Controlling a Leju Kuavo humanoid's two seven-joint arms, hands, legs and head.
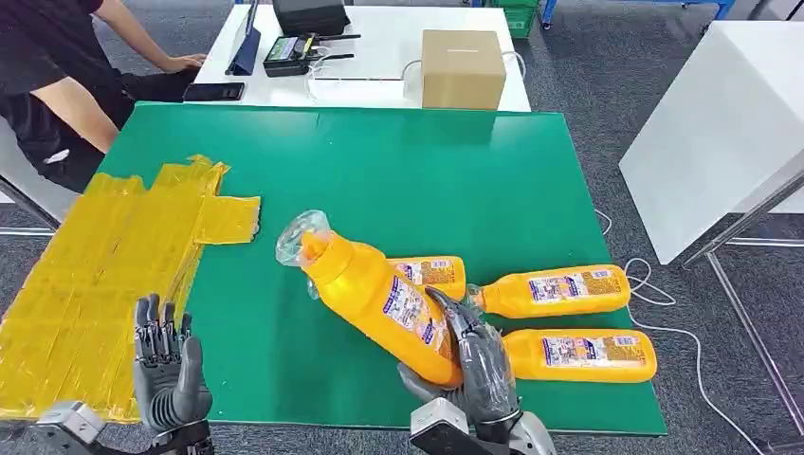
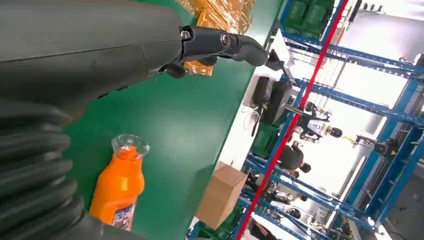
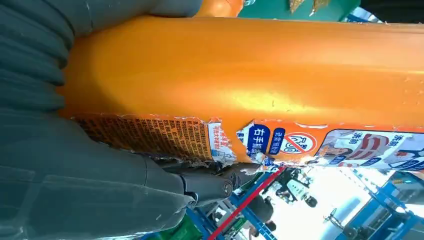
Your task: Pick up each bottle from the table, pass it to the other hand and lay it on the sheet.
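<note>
Right hand is gripping the bottle low on its body, neck slanting up-left toward the left hand, which is waiting open over the bench edge beside the sheet

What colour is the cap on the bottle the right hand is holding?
Clear, see-through plastic: the cap tops the orange held bottle in the right hand. Best seen in the head view.

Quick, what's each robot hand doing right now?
Left hand: open, holding nothing.
Right hand: holding an orange bottle.
</note>
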